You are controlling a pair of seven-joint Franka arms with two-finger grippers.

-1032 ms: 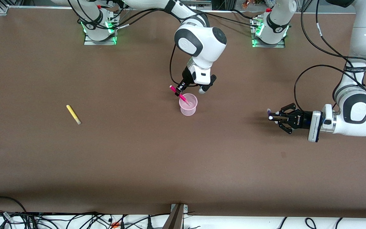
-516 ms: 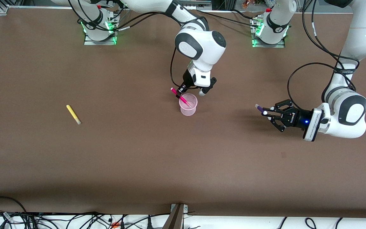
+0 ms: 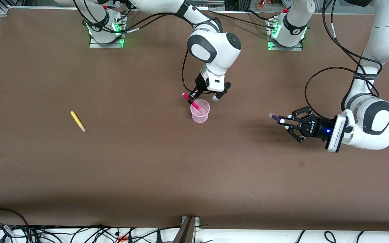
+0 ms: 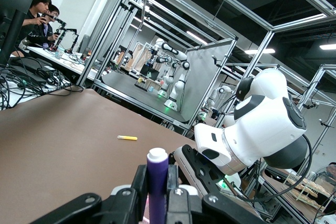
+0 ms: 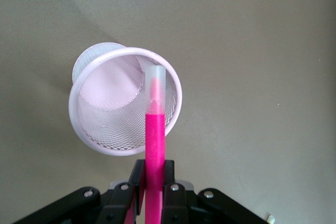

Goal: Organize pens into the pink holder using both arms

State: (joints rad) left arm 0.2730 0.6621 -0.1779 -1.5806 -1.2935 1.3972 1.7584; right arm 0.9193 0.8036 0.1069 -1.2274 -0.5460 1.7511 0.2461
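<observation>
Looking at the front view first: the right end effector [image 3: 192,98] hangs just over the rim of the pink holder [image 3: 200,111], clenched on the magenta-pink pen [image 3: 191,102]. The pen is tilted, its lower end dipping into the holder's mouth and its upper end sticking out past the fingers toward the right arm's end of the counter [image 3: 147,162]. The holder stands upright about mid-counter, right under that end effector. The left end effector [image 3: 287,123] is up over bare counter, well apart from the holder toward the left arm's end, lying roughly level and pointing at the holder. It's grasping the dark purple pen [image 3: 276,117], which pokes out ahead of the fingertips. The yellow pen [image 3: 78,121] lies flat on the counter by itself, well away from both end effectors toward the right arm's end.

Left wrist view: the purple pen [image 4: 157,184] with its pale cap sits pinched between the black fingers [image 4: 178,203] of the left end effector. Ahead of it is the right arm's white wrist, and the yellow pen [image 4: 127,138] is a small streak on the counter.

Right wrist view: the pink pen [image 5: 155,145] is clamped between the right end effector's [image 5: 153,190] fingers, pale cap end over the open mouth of the holder [image 5: 97,121], which looks like fine mesh here.
</observation>
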